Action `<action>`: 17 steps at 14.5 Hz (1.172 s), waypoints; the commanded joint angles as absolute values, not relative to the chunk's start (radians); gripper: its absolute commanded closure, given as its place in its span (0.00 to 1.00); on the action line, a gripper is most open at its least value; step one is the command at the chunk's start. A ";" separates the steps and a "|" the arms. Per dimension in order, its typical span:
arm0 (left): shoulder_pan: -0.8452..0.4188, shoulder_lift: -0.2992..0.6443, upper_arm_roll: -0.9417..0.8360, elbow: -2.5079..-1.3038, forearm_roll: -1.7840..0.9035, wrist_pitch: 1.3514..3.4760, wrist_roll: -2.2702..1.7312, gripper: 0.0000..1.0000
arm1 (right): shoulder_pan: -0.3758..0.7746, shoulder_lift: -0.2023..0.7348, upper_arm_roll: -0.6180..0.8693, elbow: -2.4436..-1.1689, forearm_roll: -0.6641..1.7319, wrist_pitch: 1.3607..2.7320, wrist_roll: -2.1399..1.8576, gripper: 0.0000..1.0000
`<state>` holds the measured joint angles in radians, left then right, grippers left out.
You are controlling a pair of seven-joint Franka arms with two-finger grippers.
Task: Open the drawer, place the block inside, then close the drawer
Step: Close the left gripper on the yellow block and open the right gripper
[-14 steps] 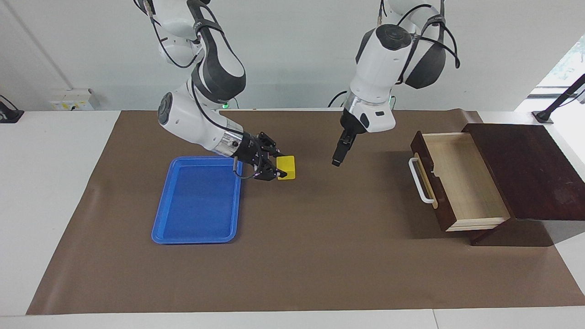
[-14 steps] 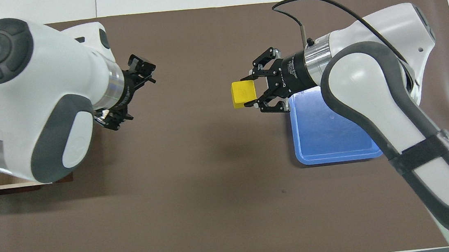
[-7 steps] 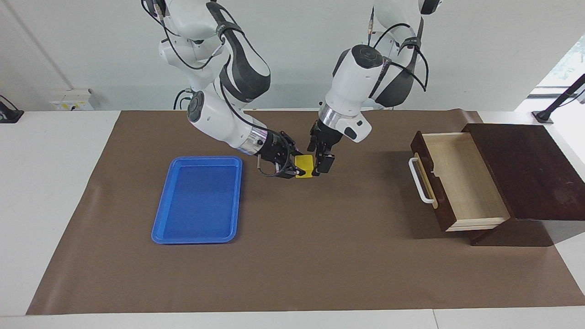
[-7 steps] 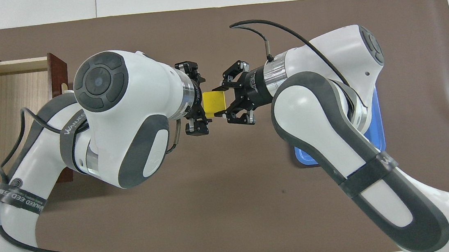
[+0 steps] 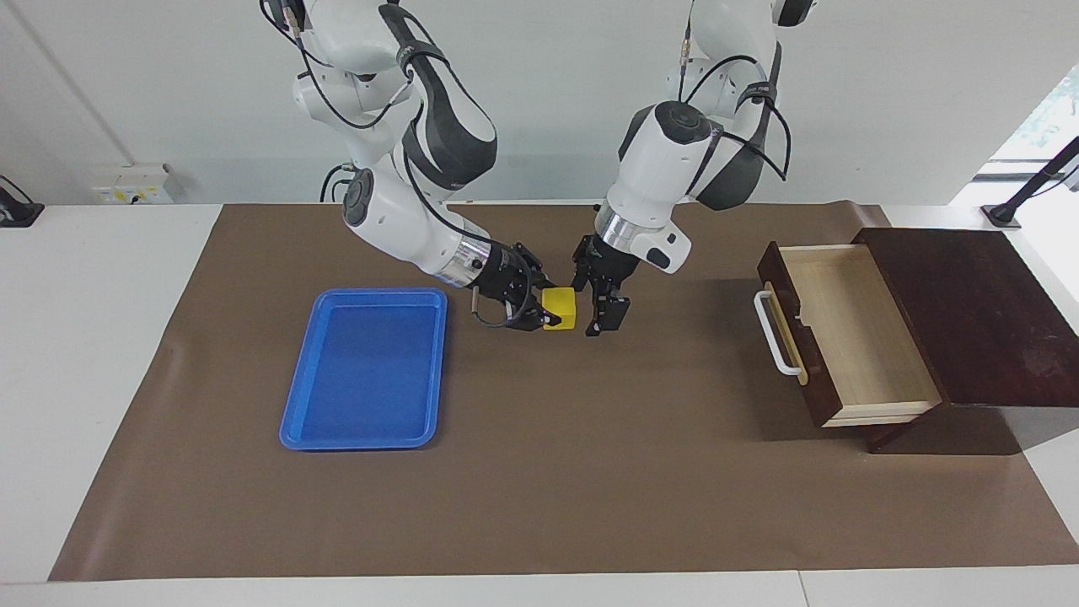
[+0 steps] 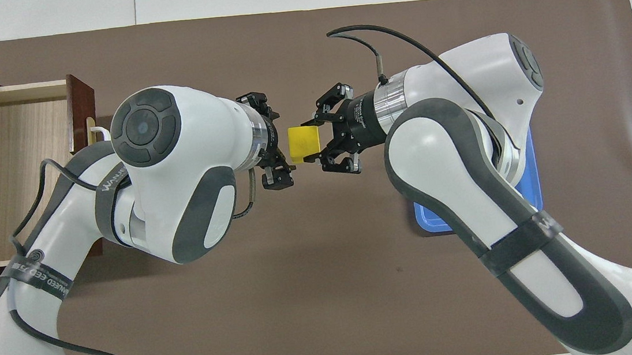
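Note:
The yellow block (image 5: 560,307) is held above the brown mat between the blue tray and the drawer; it also shows in the overhead view (image 6: 303,142). My right gripper (image 5: 550,311) (image 6: 313,141) is shut on it, reaching sideways from the tray's end. My left gripper (image 5: 603,317) (image 6: 282,145) is open and faces the block from the drawer's end, a small gap away. The drawer (image 5: 851,329) (image 6: 19,171) of the dark brown box stands pulled out, its pale wood interior empty, its white bar handle (image 5: 771,334) toward the grippers.
A blue tray (image 5: 362,367) lies empty on the mat at the right arm's end, mostly covered by the right arm in the overhead view (image 6: 430,221). The dark box top (image 5: 969,312) sits at the left arm's end.
Both grippers came together over the mat's middle, the right one carrying the block from beside the tray. Since half a second ago the left gripper has drawn slightly back from the block.

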<state>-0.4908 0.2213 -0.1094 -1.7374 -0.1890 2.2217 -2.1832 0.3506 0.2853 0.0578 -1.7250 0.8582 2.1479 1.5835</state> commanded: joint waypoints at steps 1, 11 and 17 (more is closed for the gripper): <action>-0.515 0.186 -0.106 -1.807 -0.209 2.283 -2.198 0.00 | 0.342 0.285 0.066 -1.720 0.834 2.155 1.611 1.00; -0.534 0.183 -0.109 -1.833 -0.209 2.342 -2.195 0.76 | 0.337 0.285 0.066 -1.715 0.836 2.152 1.612 1.00; -0.519 0.184 -0.106 -1.818 -0.207 2.312 -2.187 1.00 | 0.330 0.285 0.064 -1.706 0.833 2.145 1.641 0.01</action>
<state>-0.5169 0.2162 -0.1196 -1.7803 -0.1909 2.3020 -2.1902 0.3503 0.2853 0.0580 -1.7236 0.8415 2.1468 1.5778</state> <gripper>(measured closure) 0.392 0.445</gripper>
